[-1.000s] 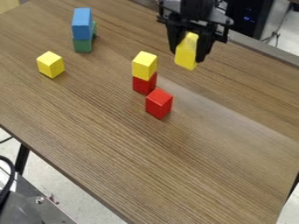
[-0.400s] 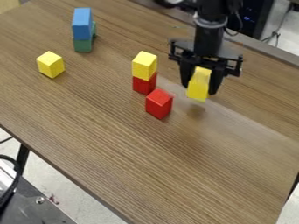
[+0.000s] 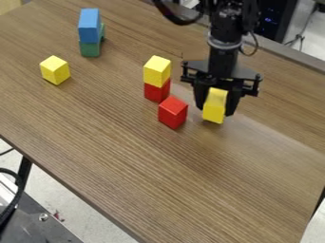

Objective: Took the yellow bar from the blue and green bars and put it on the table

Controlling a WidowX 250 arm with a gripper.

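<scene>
The gripper (image 3: 215, 108) clasps the yellow bar (image 3: 215, 105) roughly level, presumably to lay it flat; it is at or just above the worktop (image 3: 158, 171), toward the far edge, well apart from the blue bar (image 3: 89, 28) and green bar (image 3: 90, 49).

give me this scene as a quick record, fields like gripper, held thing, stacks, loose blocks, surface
gripper: black two-finger gripper, low over the table
held: yellow rectangular bar, between the fingers
bar on table: very near it, contact cannot be told
stack near middle: yellow cube on red block
stack at far left: blue block on green block
loose: bright red cube beside the middle stack; lone yellow cube at left
surface: brown wood-grain table
</scene>
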